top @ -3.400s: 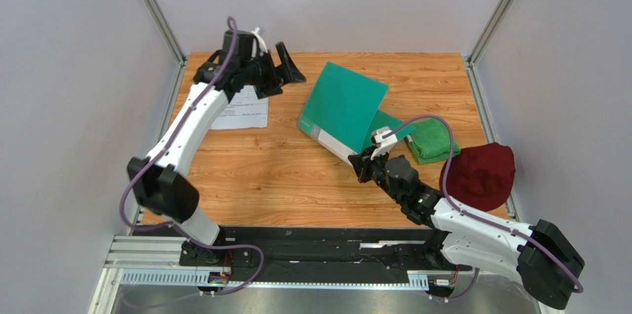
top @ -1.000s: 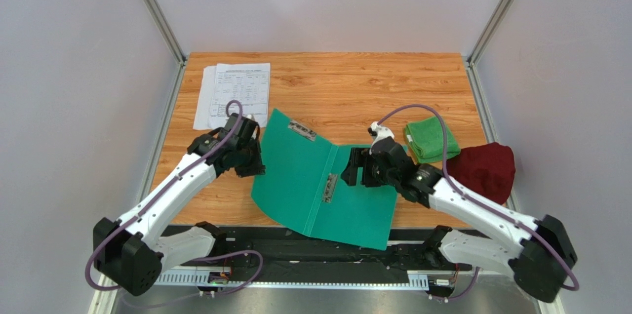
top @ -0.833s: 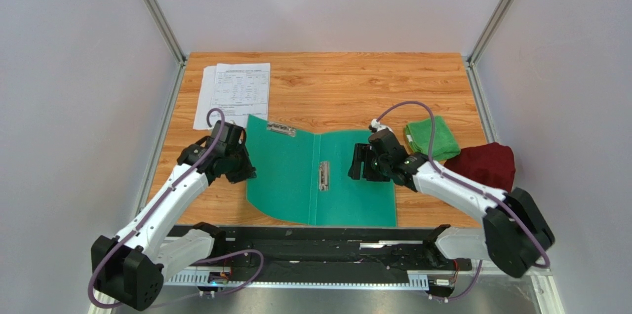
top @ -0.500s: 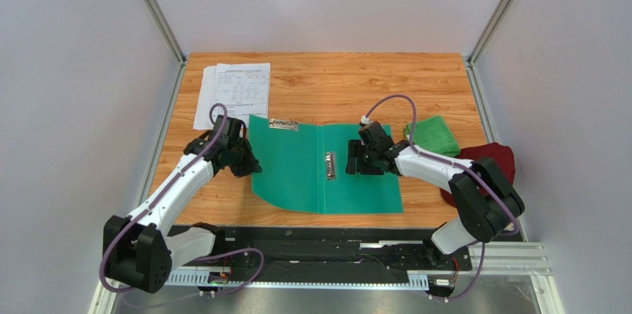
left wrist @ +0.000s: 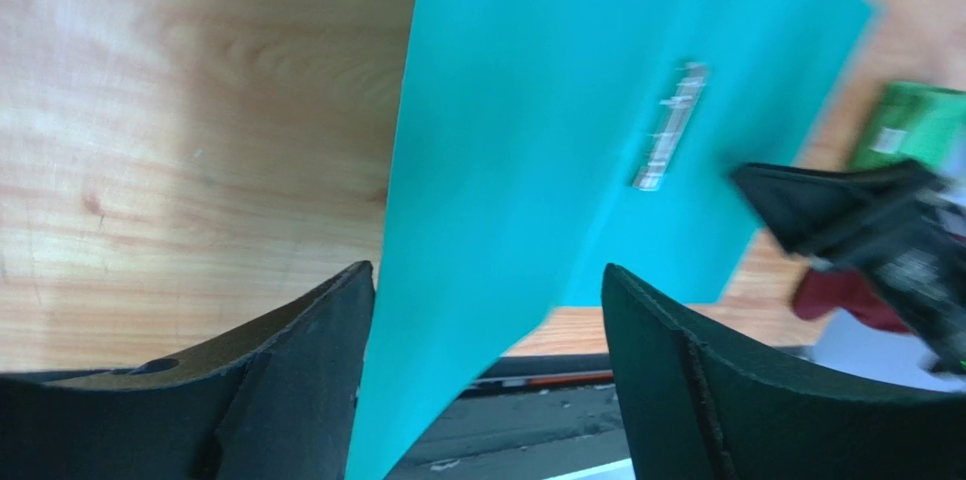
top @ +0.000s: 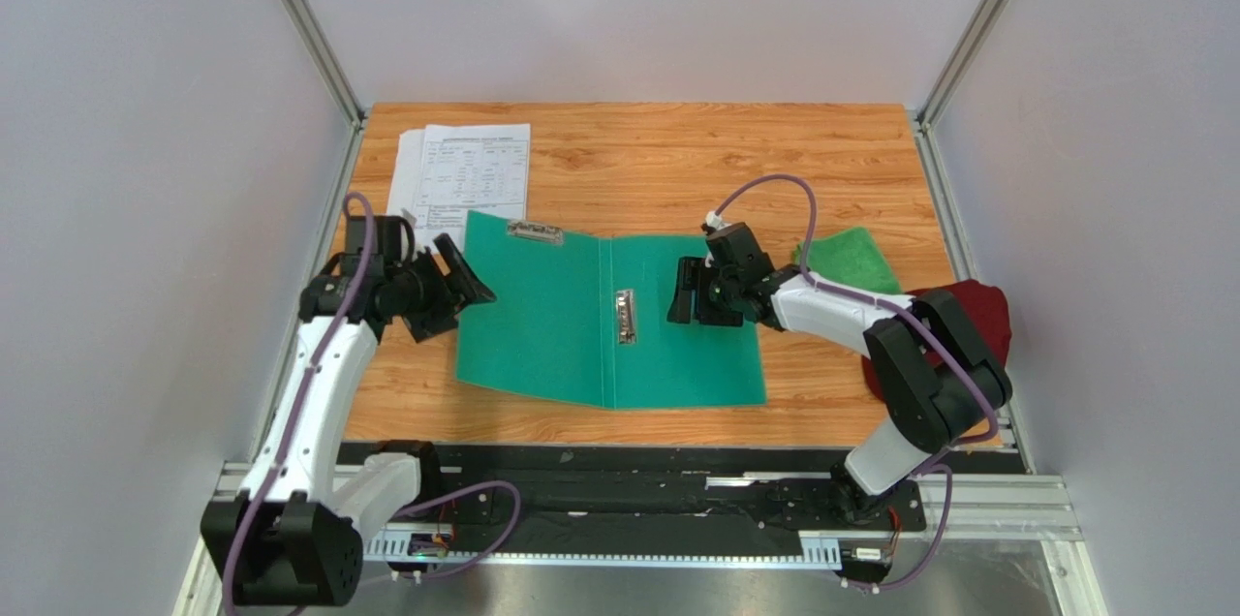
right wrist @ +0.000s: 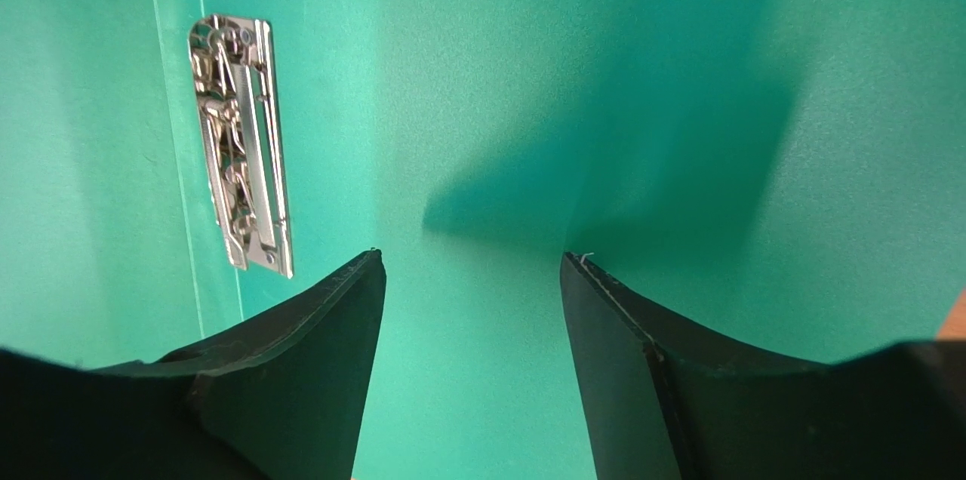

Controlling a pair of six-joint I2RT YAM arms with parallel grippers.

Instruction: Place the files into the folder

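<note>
The files [top: 463,177] lie printed side up at about 10 o'clock on the tabletop [top: 699,159], close to the left arm and not yet touched. Just toward 5 o'clock of them the left gripper [top: 469,282] stands with its jaws wide at the 9 o'clock edge of the folder [top: 553,340]. The left wrist view shows that edge running between the spread fingers [left wrist: 306,367], not pinched. Seconds ago the folder stood half closed at 2 o'clock; now it lies open but not yet flat near 6 o'clock, inside faces up, having slid a little toward 9 o'clock in the last half second. Its spring clip [top: 626,315] sits at the spine. The right gripper [top: 681,300], jaws also wide and holding nothing, hovers low over the right leaf. A green cloth [top: 849,257] and a dark red cloth [top: 972,323] lie at 3 o'clock. Opening looks nearly finished, so fetching the sheets is likely next
</note>
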